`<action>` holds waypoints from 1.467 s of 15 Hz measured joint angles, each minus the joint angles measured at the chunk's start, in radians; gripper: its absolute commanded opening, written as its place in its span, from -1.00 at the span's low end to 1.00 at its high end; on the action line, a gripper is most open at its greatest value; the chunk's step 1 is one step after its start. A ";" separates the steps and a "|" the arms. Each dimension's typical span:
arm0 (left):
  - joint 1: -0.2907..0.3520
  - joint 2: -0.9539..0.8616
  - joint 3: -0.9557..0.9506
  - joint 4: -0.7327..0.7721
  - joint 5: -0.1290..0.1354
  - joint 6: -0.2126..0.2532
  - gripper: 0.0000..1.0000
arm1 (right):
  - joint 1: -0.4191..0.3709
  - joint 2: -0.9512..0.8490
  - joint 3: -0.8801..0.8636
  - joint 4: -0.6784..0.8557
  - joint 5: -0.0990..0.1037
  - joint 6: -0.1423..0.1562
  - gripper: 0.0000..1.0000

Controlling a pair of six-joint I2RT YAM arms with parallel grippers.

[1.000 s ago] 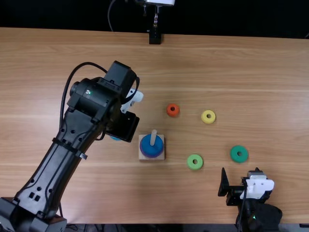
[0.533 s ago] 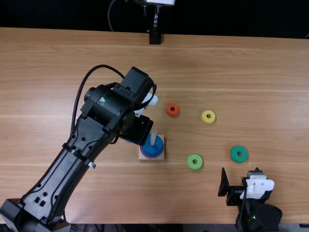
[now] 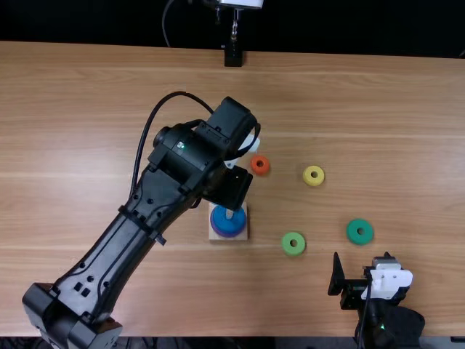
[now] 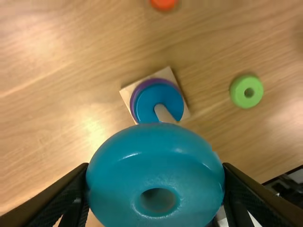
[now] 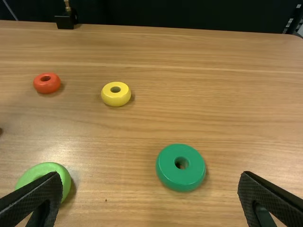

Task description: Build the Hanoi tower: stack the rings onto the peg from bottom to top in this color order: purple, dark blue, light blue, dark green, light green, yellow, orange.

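Observation:
My left gripper (image 3: 231,190) hangs high above and behind the peg base (image 3: 242,234), its fingertips hidden from above. In the left wrist view my left gripper (image 4: 156,177) is shut on the light blue ring (image 4: 156,146). The dark blue ring (image 3: 228,222) lies on the purple ring (image 4: 138,98) around the wooden peg (image 4: 164,114). My right gripper (image 3: 352,282) stays at the near right; in the right wrist view my right gripper (image 5: 149,196) is open, the dark green ring (image 5: 180,167) lying beyond its fingers.
On the table (image 3: 407,131) lie the orange ring (image 3: 260,165) behind the peg, the yellow ring (image 3: 313,175) farther right, and the light green ring (image 3: 293,243) right of the base. A black stand (image 3: 232,57) is at the far edge.
My left arm has swung to the right across the table, bringing its gripper from left of the base to over its back edge. The right arm has stayed still.

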 measured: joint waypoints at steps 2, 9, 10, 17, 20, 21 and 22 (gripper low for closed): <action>-0.003 0.001 0.002 -0.001 -0.001 -0.006 -1.00 | 0.000 0.000 0.000 -0.001 0.000 0.000 1.00; -0.021 0.034 0.005 0.002 0.000 -0.040 -1.00 | 0.000 0.000 0.000 0.000 0.000 0.000 1.00; -0.021 0.048 0.004 0.003 -0.001 -0.044 -1.00 | 0.000 0.000 0.000 0.000 0.000 0.000 1.00; -0.040 0.057 0.004 0.005 0.000 -0.047 -1.00 | 0.000 0.000 0.000 -0.001 0.000 0.000 1.00; -0.046 0.063 0.005 0.004 0.000 -0.048 -1.00 | 0.000 0.000 0.000 0.000 0.000 0.000 1.00; -0.047 0.063 0.005 0.003 0.000 -0.047 -1.00 | 0.000 0.000 0.000 0.000 0.000 0.000 1.00; -0.052 0.065 0.004 0.003 0.000 -0.047 -1.00 | 0.000 0.000 0.000 0.000 0.000 0.000 1.00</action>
